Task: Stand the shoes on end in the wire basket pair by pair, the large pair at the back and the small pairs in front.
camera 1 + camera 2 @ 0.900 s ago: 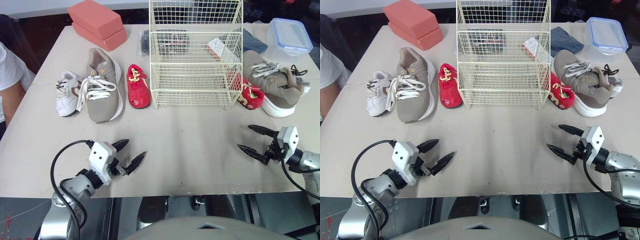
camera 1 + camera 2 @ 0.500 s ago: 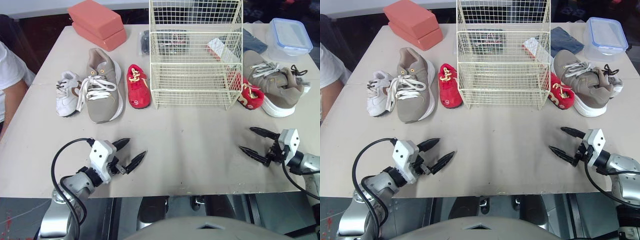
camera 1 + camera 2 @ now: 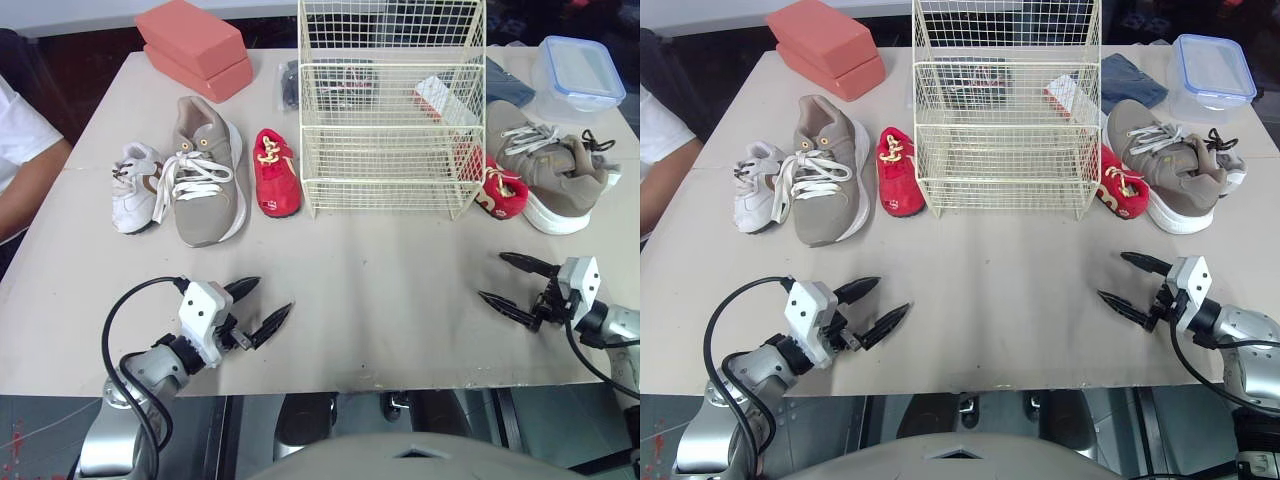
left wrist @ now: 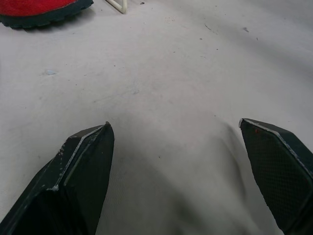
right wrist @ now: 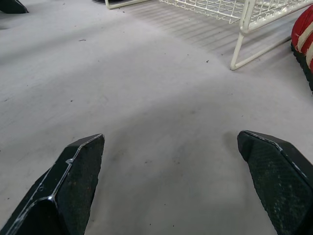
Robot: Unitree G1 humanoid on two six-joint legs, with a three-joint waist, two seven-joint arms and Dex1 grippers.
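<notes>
- Taupe large shoe (image 3: 205, 175), upper left: likely light, soft upper, stiff sole; best pinched at heel collar.
- Left hand (image 3: 274, 294), right hand (image 3: 490, 275), lower corners: spread, empty.

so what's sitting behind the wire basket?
Through the wire basket mesh: a dark flat item and a white-and-red packet; folded blue cloth pokes out at its right. The wires hide what the dark item is.
</notes>
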